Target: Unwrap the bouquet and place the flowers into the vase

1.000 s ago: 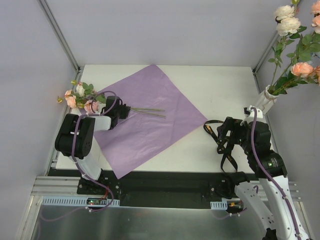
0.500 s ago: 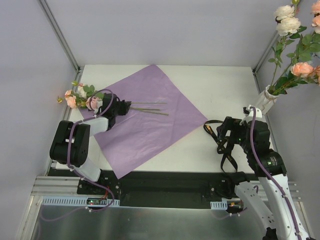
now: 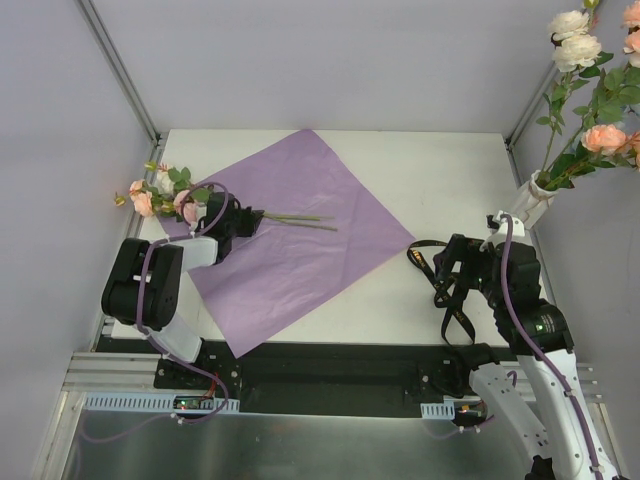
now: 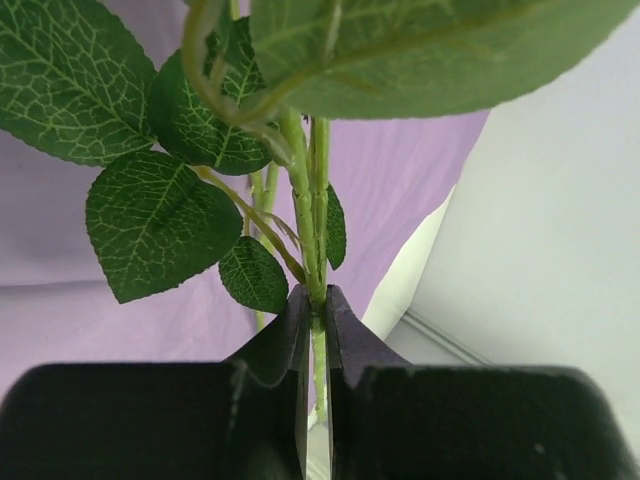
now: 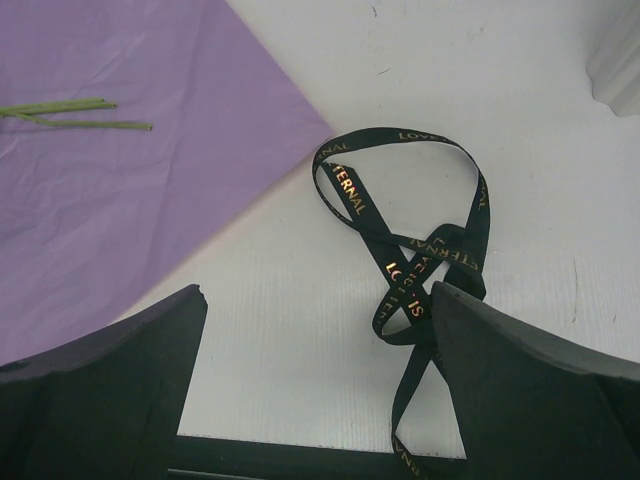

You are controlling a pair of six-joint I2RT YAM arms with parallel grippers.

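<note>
The bouquet is undone: its purple paper sheet [image 3: 300,235] lies spread flat on the table. My left gripper [image 3: 232,221] is shut on one green stem [image 4: 318,215] of the flowers. Their peach and cream blooms [image 3: 160,193] stick out to the left past the sheet's corner. The stem ends [image 3: 305,220] point right over the paper. Large green leaves [image 4: 160,225] fill the left wrist view. The cream vase [image 3: 529,203] stands at the right edge with other flowers [image 3: 590,90] in it. My right gripper [image 5: 318,300] is open above the black ribbon [image 5: 420,235].
The ribbon [image 3: 445,285] lies loose on the white table between the paper's right corner and the vase. The cage's frame posts [image 3: 120,70] stand at the back corners. The table's front edge [image 3: 330,345] runs just before the arm bases.
The left arm's elbow has swung a little to the left and the held flower has shifted slightly with it. The right arm and the ribbon have not moved.
</note>
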